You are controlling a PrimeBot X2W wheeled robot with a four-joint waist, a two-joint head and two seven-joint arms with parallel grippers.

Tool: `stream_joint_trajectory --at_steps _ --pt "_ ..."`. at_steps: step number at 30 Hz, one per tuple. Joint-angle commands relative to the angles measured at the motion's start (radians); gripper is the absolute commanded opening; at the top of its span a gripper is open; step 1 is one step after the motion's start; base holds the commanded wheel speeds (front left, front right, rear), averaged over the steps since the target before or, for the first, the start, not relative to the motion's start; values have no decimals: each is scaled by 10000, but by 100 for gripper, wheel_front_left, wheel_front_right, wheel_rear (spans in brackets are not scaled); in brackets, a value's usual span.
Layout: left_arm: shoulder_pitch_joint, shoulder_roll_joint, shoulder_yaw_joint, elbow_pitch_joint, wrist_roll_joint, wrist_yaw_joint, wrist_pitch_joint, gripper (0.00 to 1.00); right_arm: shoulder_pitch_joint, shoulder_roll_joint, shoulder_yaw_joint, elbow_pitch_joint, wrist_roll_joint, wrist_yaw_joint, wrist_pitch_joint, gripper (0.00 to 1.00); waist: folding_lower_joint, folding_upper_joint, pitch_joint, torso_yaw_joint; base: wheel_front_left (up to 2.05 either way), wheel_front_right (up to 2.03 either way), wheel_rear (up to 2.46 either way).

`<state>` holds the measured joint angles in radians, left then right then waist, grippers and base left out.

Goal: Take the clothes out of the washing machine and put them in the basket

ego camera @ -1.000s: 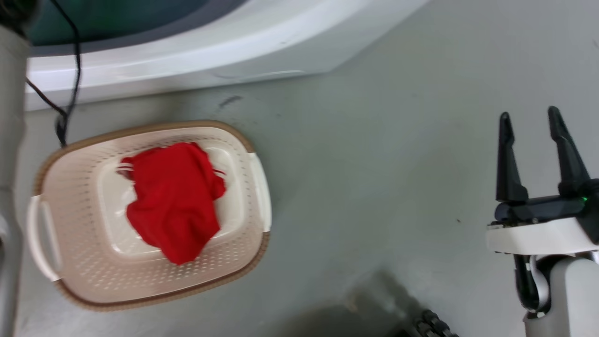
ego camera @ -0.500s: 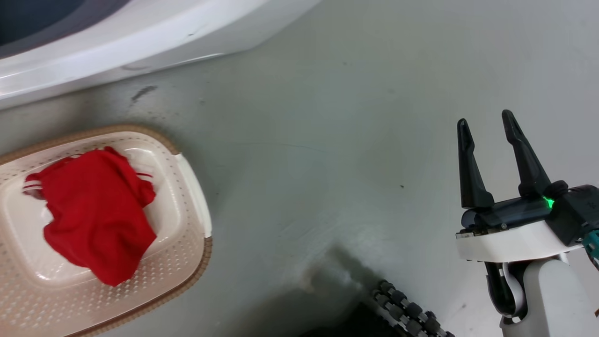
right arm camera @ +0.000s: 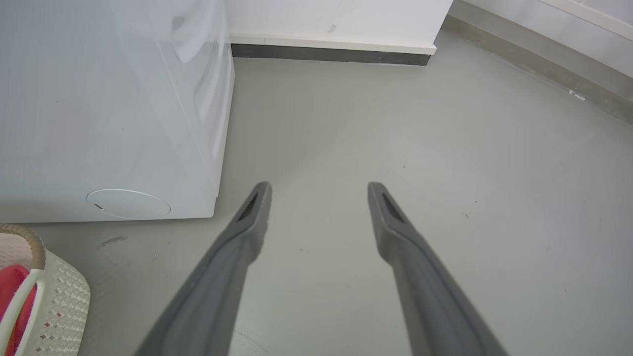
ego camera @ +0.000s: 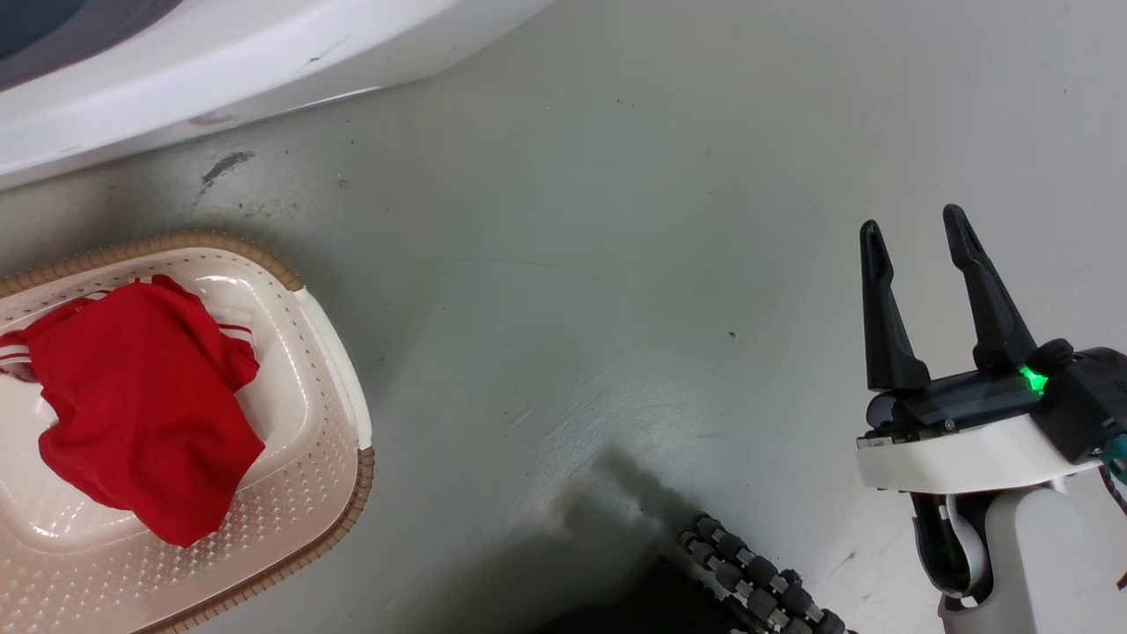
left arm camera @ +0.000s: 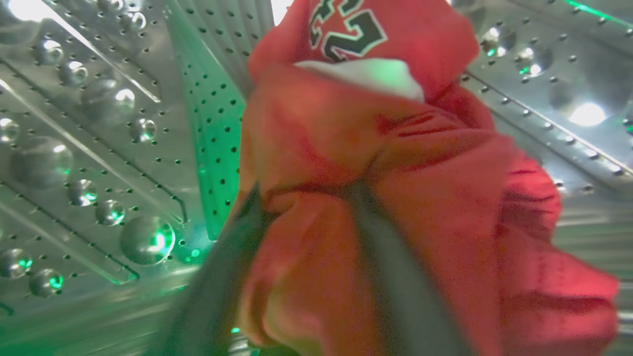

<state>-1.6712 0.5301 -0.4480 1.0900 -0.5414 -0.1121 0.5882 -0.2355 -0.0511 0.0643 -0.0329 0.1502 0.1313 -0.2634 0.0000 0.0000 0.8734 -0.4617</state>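
Note:
Inside the washing machine's steel drum (left arm camera: 99, 123), my left gripper (left arm camera: 306, 193) is starting to close on a bunched red garment (left arm camera: 346, 123) with a dark printed number; fabric bulges between its fingers. Another red garment (ego camera: 132, 405) lies crumpled in the cream basket (ego camera: 339, 519) on the floor at the left of the head view, just in front of the white washing machine (ego camera: 220, 62). My right gripper (ego camera: 916, 231) hovers open over bare floor far to the right, holding nothing. The right wrist view shows that gripper (right arm camera: 319, 190), the machine's side (right arm camera: 109, 99) and the basket's corner (right arm camera: 64, 296).
Grey floor spreads between the basket and my right arm. Black rollers of my base (ego camera: 757, 581) poke in at the bottom edge. A wall with a dark skirting strip (right arm camera: 326, 52) runs behind the machine.
The head camera has swung right, so the basket and machine slid left in the picture and the pale left forearm left it. The right gripper stays open.

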Motion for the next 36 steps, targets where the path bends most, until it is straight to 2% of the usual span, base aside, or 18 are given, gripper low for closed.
stream_joint_trajectory --at_steps 1,9,17,25,36 --pt "485 -164 -194 261 -4 -70 141 0 39 15 -30 -38 25 -10 -20 100 0 0 14 18 0 0 0" --pt "330 82 -273 15 -78 -138 -462 0 -239 14 -33 35 11 -10 -20 100 0 0 -43 96 0 0 0" --pt "578 -135 -256 -45 -291 -160 -1542 0 -395 12 -419 145 -307 -10 -20 100 0 0 -641 577 0 0 0" --pt "1484 -586 -352 -112 -602 -179 -3160 0 -289 9 -993 153 -854 -10 -20 100 0 0 -1711 1491 0 0 0" --pt "3960 -1113 -1401 -1222 -1524 -181 -4857 0 32 4 -1575 268 -1510 -9 -20 100 0 0 -3441 2738 0 0 0"
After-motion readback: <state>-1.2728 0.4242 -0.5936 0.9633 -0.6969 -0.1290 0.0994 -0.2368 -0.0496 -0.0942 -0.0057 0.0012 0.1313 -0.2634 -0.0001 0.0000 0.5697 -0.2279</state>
